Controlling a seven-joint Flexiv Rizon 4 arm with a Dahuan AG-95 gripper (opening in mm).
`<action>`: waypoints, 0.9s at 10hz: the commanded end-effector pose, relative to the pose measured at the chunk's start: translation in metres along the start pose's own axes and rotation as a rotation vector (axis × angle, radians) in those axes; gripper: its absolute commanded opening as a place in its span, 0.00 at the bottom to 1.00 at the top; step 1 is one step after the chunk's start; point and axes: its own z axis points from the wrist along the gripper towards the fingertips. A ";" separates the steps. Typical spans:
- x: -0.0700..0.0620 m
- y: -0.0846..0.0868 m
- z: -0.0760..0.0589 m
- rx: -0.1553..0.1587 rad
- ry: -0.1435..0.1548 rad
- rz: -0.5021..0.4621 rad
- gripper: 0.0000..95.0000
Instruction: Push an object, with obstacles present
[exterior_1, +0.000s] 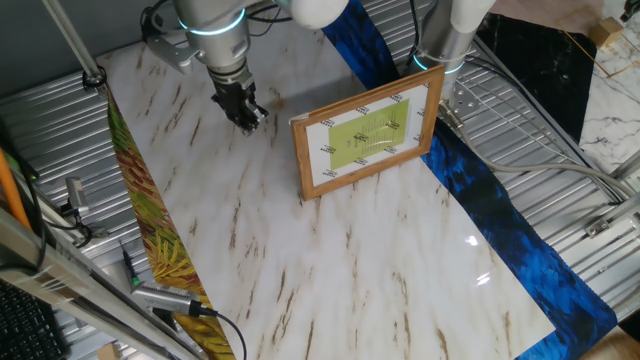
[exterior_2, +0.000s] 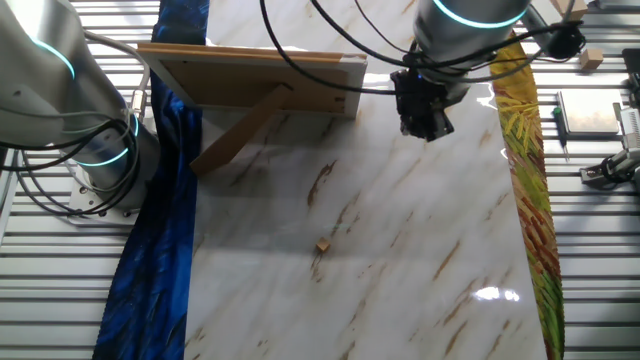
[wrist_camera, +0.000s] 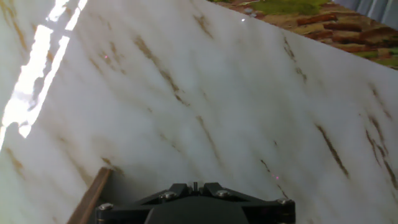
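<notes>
Two high opposing views of the marble table (exterior_1: 330, 270); close hand view.

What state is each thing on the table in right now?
End effector: above the marble top, touching nothing; shut.
Wooden nub: resting on the marble top, alone, well away from the end effector.
Picture frame: standing upright, propped on its back leg, picture facing away from the nub.
Marble top: flat, bare around the nub.

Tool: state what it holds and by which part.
Nothing. The tool hangs above the marble, far from the nub and beside the picture frame.
</notes>
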 end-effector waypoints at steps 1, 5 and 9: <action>-0.005 -0.006 0.001 -0.006 0.008 -0.024 0.00; -0.022 -0.044 0.010 -0.038 -0.011 -0.099 0.00; -0.019 -0.089 0.013 -0.064 -0.025 -0.179 0.00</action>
